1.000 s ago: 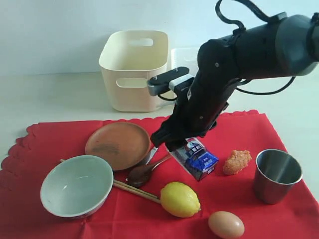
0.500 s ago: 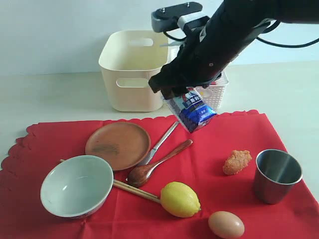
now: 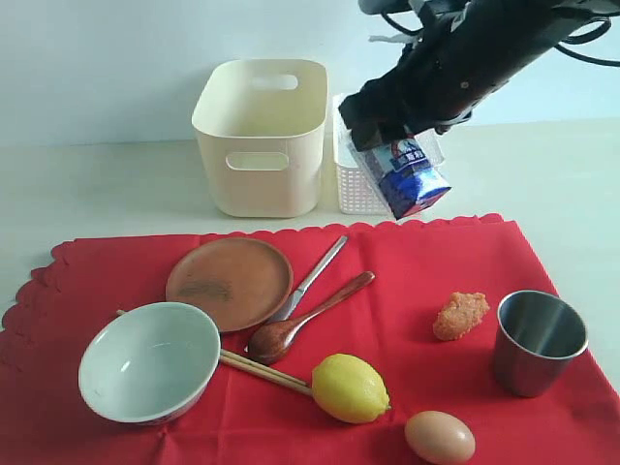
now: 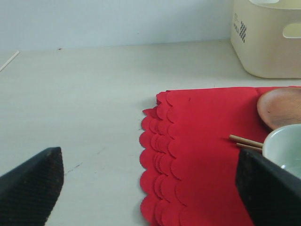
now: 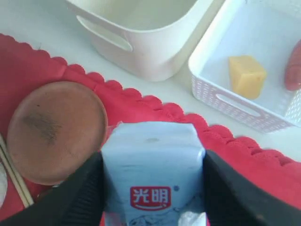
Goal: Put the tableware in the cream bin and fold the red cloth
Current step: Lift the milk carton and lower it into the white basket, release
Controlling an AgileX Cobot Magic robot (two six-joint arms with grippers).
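Right arm matte black, bulky rounded shell, black cables looping off its upper end. Left gripper fingers black, wedge-shaped, with finely ribbed faces.

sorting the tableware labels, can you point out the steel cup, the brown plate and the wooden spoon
steel cup (image 3: 535, 373), exterior view, on its front outer wall
brown plate (image 3: 230, 282), exterior view, on the middle of its flat face
wooden spoon (image 3: 273, 341), exterior view, on its bowl end
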